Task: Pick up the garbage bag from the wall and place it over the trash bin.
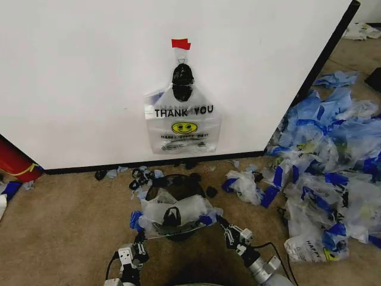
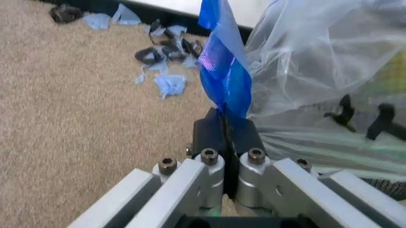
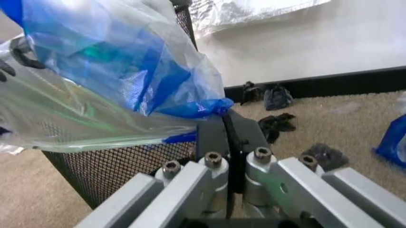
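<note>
Head view: two grippers, left gripper (image 1: 140, 239) and right gripper (image 1: 227, 229), pinching one garbage bag (image 1: 175, 213).

Hidden and cut off

The round black mesh trash bin (image 1: 178, 186) sits mostly hidden under a draped see-through plastic garbage bag (image 1: 175, 210); a red cylinder (image 1: 15, 162) is cut by the frame's left edge.

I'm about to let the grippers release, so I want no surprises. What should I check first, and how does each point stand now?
1. Left gripper shut on the blue handle of the thin see-through garbage bag: ok.
2. Right gripper shut on the other handle: ok.
3. Bag spread over the round black mesh trash bin: ok.
4. Bag mouth fully around the rim: cannot tell.
5. Another bag hangs on the white wall: ok.
</note>
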{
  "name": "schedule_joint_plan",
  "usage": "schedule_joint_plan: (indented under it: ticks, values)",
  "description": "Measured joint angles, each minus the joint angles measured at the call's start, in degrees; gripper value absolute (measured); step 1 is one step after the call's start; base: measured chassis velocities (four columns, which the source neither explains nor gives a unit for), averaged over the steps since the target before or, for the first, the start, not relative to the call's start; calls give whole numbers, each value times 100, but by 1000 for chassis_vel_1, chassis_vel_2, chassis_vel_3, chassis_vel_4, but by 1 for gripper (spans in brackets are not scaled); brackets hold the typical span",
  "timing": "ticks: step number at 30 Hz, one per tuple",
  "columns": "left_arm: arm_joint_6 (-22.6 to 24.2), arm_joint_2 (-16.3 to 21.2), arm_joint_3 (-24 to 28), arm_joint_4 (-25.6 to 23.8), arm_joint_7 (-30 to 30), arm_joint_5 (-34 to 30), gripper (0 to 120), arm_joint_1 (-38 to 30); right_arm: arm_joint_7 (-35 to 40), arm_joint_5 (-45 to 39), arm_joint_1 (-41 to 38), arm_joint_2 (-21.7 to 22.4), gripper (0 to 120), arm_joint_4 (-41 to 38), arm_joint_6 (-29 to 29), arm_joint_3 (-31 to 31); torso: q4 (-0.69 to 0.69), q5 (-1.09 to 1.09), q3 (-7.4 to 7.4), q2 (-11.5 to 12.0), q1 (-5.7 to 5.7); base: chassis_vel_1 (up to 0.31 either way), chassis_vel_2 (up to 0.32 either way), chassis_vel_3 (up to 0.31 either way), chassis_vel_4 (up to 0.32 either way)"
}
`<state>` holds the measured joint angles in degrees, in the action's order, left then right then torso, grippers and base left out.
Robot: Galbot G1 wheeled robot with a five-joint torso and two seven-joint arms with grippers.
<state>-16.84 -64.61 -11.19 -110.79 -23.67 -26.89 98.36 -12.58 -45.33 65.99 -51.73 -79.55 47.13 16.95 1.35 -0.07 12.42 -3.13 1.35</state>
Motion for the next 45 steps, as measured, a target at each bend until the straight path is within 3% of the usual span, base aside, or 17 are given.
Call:
schedule_joint_plan:
  ticks: [5, 8, 10, 12, 22, 24, 30, 36, 45]
  values:
    - [-28, 19, -13, -58, -3, 127, 1, 38, 89, 53, 55, 30, 0, -76, 0, -33, 0, 0, 0, 0, 0, 0, 0, 0, 0]
    - [-45, 33, -33, -132, -19, 185, 13, 84, 167, 90, 134, 80, 0, -185, 1, -73, 0, 1, 0, 0, 0, 0, 0, 0, 0]
    - [-46, 37, -37, -178, -19, 211, 22, 123, 168, 115, 192, 112, 8, -234, 1, -100, 0, -1, 0, 0, 0, 0, 0, 0, 0]
    - [-46, 39, -39, -184, -20, 214, 24, 129, 169, 119, 198, 117, 9, -239, 1, -104, 0, -1, 0, 0, 0, 0, 0, 0, 0]
    - [-46, 88, -63, -353, -86, 334, 67, 368, 187, 212, 427, 169, 50, -388, 1, -236, 0, 1, 0, 0, 0, 0, 0, 0, 0]
    - [-46, 100, -71, -380, -99, 352, 69, 402, 187, 216, 471, 188, 53, -426, 1, -258, 0, 1, 0, 0, 0, 0, 0, 0, 0]
    - [-46, 151, -138, -656, -168, 467, 95, 646, 186, 246, 792, 328, 80, -772, 1, -428, 0, 0, 0, 0, 0, 0, 0, 0, 0]
    - [-45, 223, -241, -1040, -234, 608, 100, 977, 179, 268, 1033, 427, 98, -1082, 1, -550, 0, 0, 0, 0, 0, 0, 0, 0, 0]
    - [-60, 378, -461, -1768, -245, 817, 100, 1277, 243, 249, 1305, 548, 100, -1597, 1, -529, 0, 0, 1, 0, 0, 0, 0, 0, 0]
